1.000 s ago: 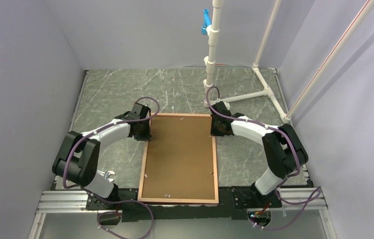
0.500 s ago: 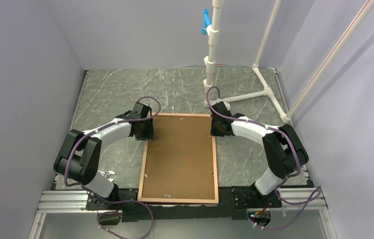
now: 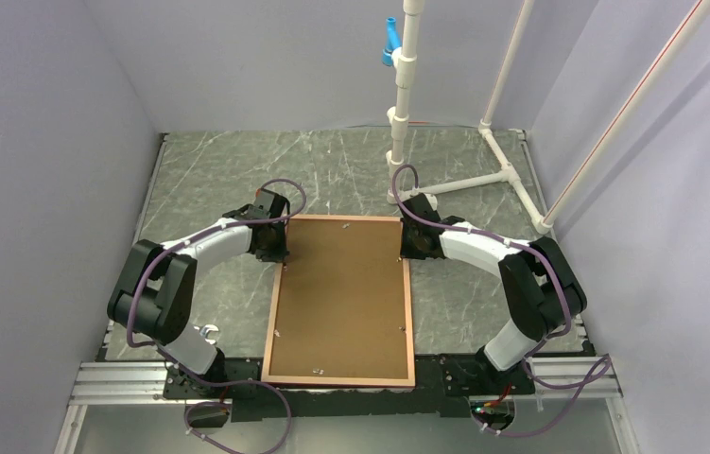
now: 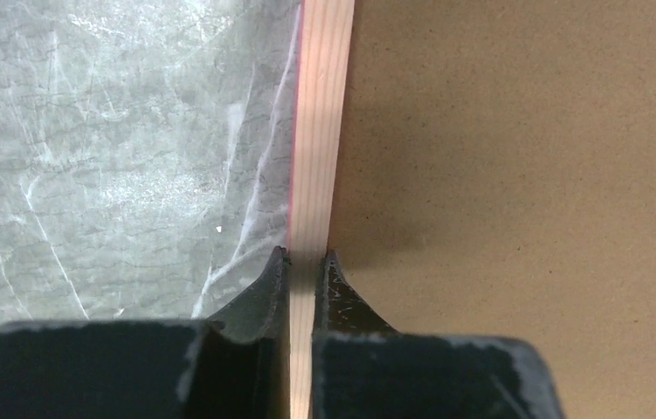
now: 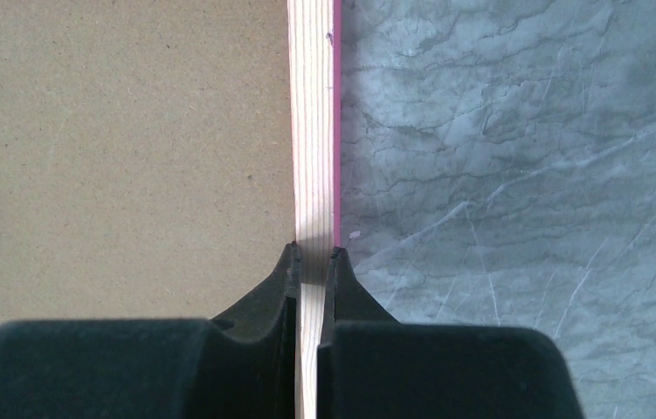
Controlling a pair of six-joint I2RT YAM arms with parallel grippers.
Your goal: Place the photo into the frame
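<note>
On the desk (image 3: 218, 175) between the two arms, the frame (image 3: 410, 312) flat and face down, brown backing board (image 3: 341, 293) inside it, left claw (image 4: 305, 262) pinching its left rail near the far corner, right claw (image 5: 314, 253) pinching the right rail, white pipe stand (image 3: 400, 123) behind.

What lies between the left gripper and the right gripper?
The brown backing board, set in the frame, fills the stretch from left gripper to right gripper; the top view shows it.
</note>
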